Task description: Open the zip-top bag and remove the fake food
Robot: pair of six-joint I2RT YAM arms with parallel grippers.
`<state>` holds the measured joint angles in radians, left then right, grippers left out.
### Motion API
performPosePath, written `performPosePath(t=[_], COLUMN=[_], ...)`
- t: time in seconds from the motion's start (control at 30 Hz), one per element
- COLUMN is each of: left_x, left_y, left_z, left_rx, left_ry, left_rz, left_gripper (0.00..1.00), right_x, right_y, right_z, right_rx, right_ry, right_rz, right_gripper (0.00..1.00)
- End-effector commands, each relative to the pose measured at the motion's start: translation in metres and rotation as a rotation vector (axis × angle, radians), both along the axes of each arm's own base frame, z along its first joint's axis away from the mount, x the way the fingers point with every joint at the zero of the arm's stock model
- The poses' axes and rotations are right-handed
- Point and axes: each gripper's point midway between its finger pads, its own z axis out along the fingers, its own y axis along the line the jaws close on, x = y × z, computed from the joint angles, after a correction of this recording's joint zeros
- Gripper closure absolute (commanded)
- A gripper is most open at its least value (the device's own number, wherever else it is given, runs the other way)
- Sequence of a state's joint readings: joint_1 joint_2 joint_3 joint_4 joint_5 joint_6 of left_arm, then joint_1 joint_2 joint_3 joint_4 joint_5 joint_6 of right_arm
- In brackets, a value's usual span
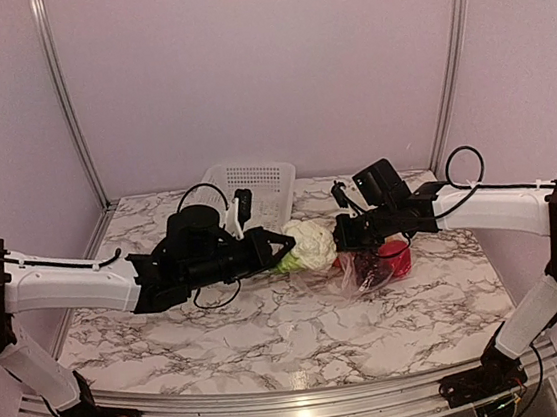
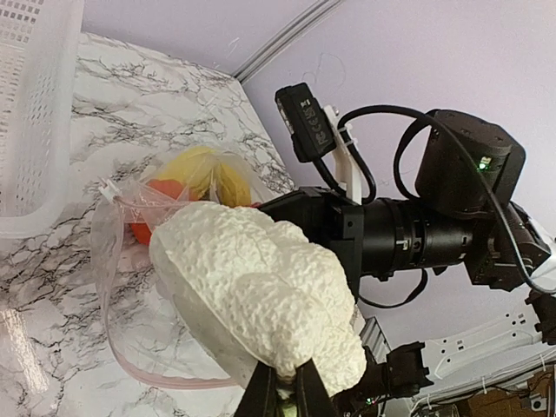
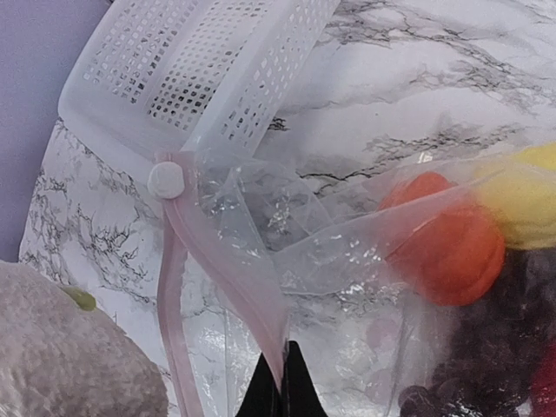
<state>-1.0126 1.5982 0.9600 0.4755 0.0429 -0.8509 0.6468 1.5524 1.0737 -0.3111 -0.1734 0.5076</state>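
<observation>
Since the cauliflower [image 1: 311, 243] was clamped in the left gripper [image 1: 282, 240] at the 9 o'clock mouth of the zip-top bag [image 1: 332, 281] and its rim pinched in the right gripper [image 1: 343, 235], a straight pull toward 9 o'clock was judged best.

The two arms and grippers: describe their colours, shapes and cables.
The left arm and right arm have white tubular links, black joints and looping black cables. The left gripper and right gripper are black with tapered fingers. A green light glows on the right wrist's motor.
</observation>
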Motion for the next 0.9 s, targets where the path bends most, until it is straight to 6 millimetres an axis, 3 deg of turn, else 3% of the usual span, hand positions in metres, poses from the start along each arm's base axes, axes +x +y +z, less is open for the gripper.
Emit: performPosePath(t=[0.0, 0.17, 0.4, 0.57, 0.77, 0.87], left_x=[0.006, 0.041, 0.123, 0.18, 0.242, 0.272], left_y=[0.022, 0.053, 0.114, 0.144, 0.154, 0.153], left_z=[0.026, 0.065, 0.077, 0.065, 0.045, 0.02], left_rx=[-0.01, -0.056, 0.084, 0.118, 0.262, 0.376], left_ry=[-0.043, -0.07, -0.07, -0.042, -0.055, -0.05], left_rz=[0.052, 0.177, 0.406, 0.497, 0.548, 0.554], left_gripper=[1.0, 1.0, 1.0, 1.0, 1.0, 1.0], right_x=[0.0, -0.001, -0.002, -0.004, -0.006, -0.006], right_y=[-0.006, -0.003, 0.004, 0.01, 0.017, 0.02], right_z=[-0.003, -0.002, 0.008, 0.017, 0.023, 0.027], right_rx=[-0.023, -0.012, 0.02, 0.051, 0.082, 0.093], right_ry=[0.0, 0.0, -0.019, -0.023, -0.026, -0.032], right_rz=[-0.007, 0.015, 0.053, 0.079, 0.119, 0.129], right_gripper=[1.0, 1.0, 1.0, 1.0, 1.0, 1.0])
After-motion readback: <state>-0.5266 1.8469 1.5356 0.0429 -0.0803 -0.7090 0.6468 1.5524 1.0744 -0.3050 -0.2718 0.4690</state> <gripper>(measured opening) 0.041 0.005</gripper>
